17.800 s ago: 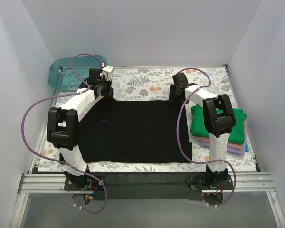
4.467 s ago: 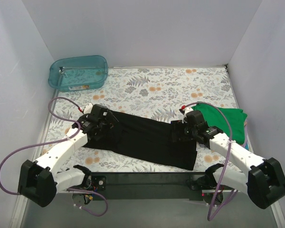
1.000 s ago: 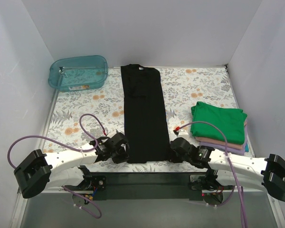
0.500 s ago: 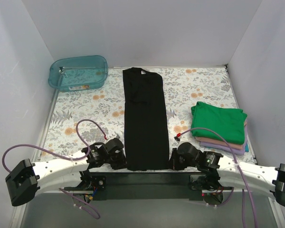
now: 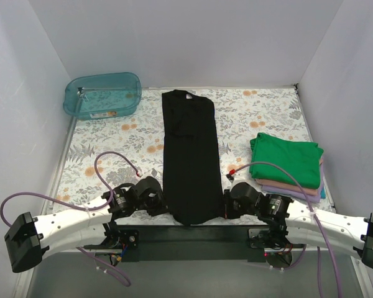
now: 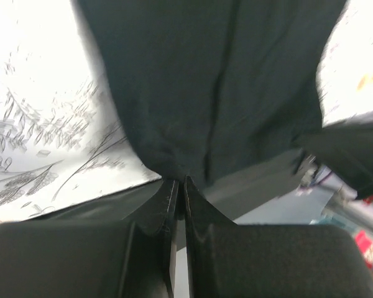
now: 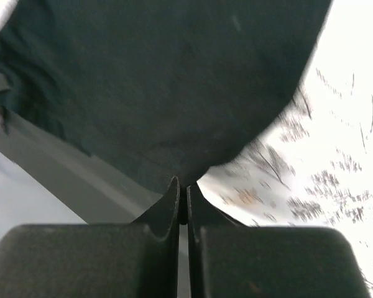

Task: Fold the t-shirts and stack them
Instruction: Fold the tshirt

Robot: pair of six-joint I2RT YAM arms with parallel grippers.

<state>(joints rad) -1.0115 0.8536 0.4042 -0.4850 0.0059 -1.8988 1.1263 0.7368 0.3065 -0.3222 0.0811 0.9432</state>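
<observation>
Arms low, elbows outward; left end effector point(image 6: 180, 184), right end effector point(image 7: 182, 184) both clamped

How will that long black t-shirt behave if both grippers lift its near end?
Probably floppy: the black t-shirt puckers where the left gripper and right gripper pinch its near corners. It will likely sag between them. It looks thin, so the far end should drag easily.
</observation>
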